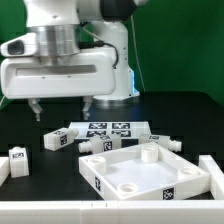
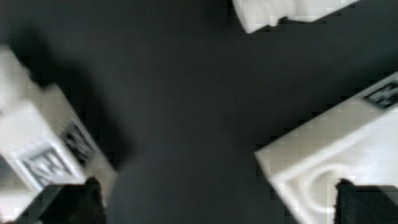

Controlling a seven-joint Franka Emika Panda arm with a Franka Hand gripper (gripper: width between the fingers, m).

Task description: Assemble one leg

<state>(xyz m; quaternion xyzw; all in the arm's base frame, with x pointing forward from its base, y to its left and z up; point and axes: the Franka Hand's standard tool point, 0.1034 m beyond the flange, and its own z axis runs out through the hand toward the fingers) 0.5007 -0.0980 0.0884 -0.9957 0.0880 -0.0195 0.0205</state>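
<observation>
Black table (image 1: 25,130) right across, green backdrop (image 1: 185,40) behind it. The leg (image 1: 57,139) was white, with a black-and-white square tag on it, and a second leg (image 1: 17,160) was white as well. The tray-like panel (image 1: 190,178) was white too, with small black-and-white tags on its wall. The marker board (image 1: 110,128) showed a row of black-and-white tags. My gripper (image 1: 62,108) was pale grey-white, with dark fingertips (image 2: 63,205).

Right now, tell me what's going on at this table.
The Panda arm's gripper hangs open above the black table, holding nothing. Below it a leg lies on its side next to the marker board, and a second leg sits further to the exterior view's left. The white square panel rests nearer the camera. No leg is gripped yet, so the assembly looks barely begun.
</observation>
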